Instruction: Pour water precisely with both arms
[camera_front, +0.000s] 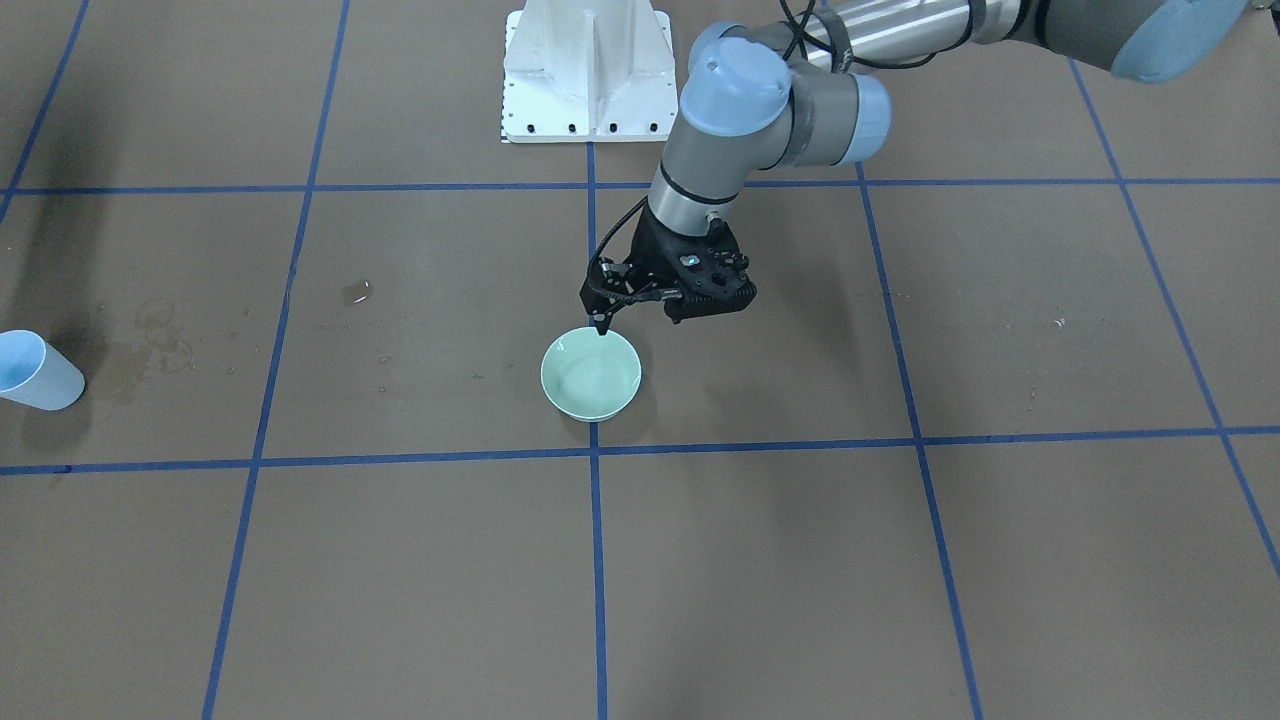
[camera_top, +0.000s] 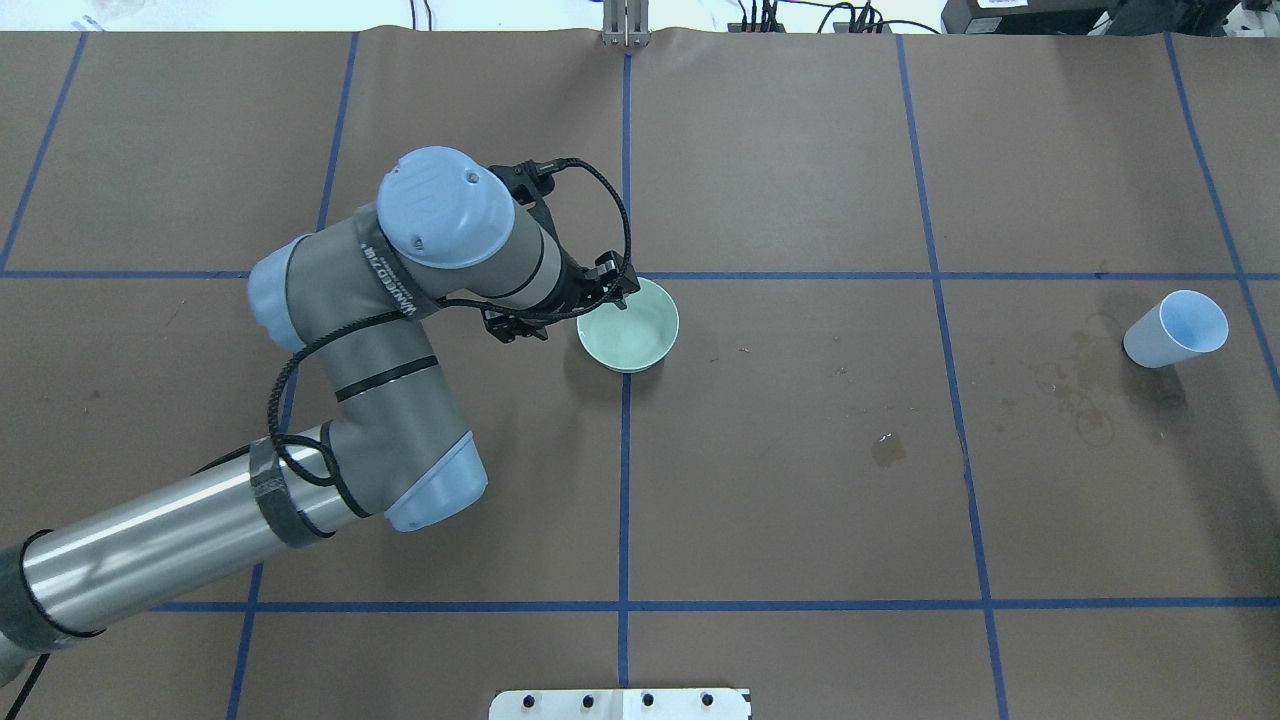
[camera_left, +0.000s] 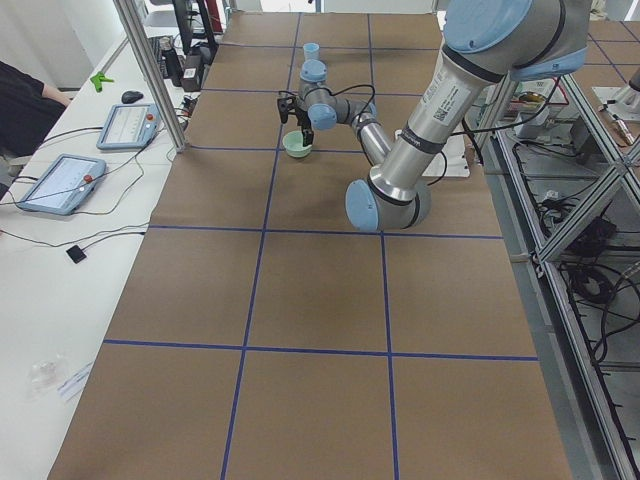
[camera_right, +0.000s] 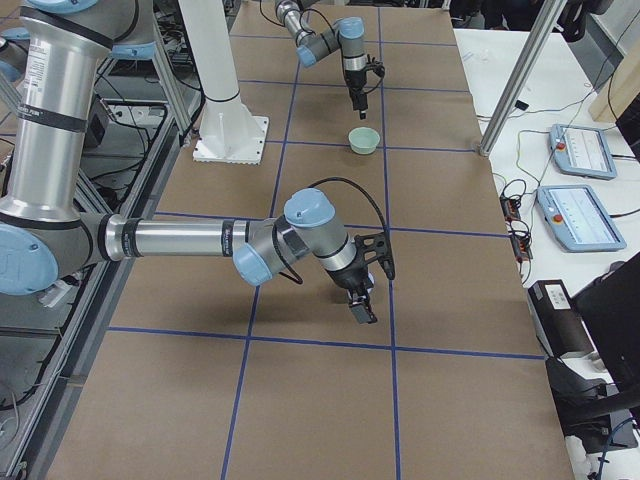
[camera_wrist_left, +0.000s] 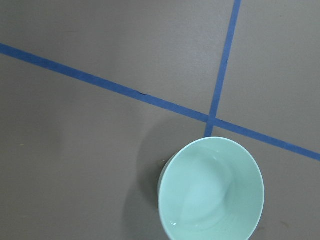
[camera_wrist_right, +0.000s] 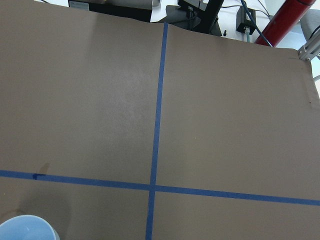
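Observation:
A pale-green bowl (camera_front: 591, 375) (camera_top: 628, 327) stands at the table's middle on a blue tape crossing. My left gripper (camera_front: 601, 318) (camera_top: 615, 283) hangs just above the bowl's rim on the robot's side, and its fingers are wide apart with nothing in them. The left wrist view shows the bowl (camera_wrist_left: 211, 192) with faint glints inside; I cannot tell whether they are water. A light-blue cup (camera_top: 1175, 330) (camera_front: 38, 372) stands far to the robot's right. My right gripper (camera_right: 362, 305) shows only in the exterior right view, and it is wide open. The cup's rim (camera_wrist_right: 25, 227) shows in the right wrist view.
The white pedestal (camera_front: 587, 70) stands at the robot's edge. Dull ring stains (camera_top: 1085, 400) lie near the cup, and a small wet-looking spot (camera_top: 887, 448) lies between cup and bowl. Tablets (camera_right: 580, 215) and metal posts (camera_left: 150, 70) line the far side.

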